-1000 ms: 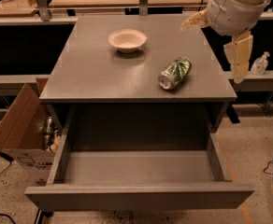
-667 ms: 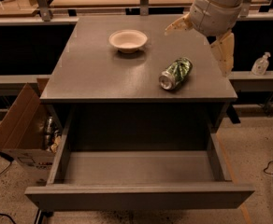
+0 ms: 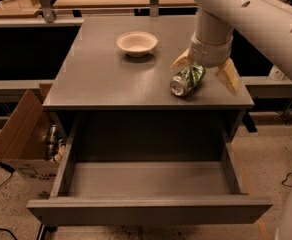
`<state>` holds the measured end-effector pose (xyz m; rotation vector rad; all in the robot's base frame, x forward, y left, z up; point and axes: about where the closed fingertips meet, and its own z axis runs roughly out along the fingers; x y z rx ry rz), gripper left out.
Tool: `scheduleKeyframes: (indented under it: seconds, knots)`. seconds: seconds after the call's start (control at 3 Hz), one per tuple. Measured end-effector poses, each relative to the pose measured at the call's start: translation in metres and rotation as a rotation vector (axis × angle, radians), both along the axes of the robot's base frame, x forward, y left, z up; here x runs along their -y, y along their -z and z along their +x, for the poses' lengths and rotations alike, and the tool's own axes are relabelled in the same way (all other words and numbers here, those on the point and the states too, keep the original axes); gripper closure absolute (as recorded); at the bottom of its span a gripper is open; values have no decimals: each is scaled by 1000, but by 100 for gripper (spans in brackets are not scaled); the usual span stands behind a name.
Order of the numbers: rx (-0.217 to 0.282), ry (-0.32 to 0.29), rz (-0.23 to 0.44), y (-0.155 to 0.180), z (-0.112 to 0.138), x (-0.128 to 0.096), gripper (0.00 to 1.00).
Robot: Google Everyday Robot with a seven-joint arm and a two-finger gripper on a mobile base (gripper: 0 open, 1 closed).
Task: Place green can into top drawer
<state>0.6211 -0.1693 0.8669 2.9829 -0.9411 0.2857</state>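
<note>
Cream hand (image 3: 204, 75) spread wide astride dented green aluminium can (image 3: 187, 80) lying on grey surface (image 3: 106, 79), deep grey drawer (image 3: 151, 210) open below

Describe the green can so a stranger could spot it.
On the grey cabinet top, above the open top drawer, the green can lies on its side near the right front edge, straddled by the open pincer. Unlike the cream bowl, it is mottled green with a silver end.
</note>
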Motion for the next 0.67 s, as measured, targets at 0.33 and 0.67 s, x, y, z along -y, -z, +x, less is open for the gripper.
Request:
scheduleKeyframes:
  seconds: [0.33, 0.67]
  knots:
    - [14, -9, 18, 2, 9, -10, 0]
    - [6, -19, 37, 10, 13, -24, 18]
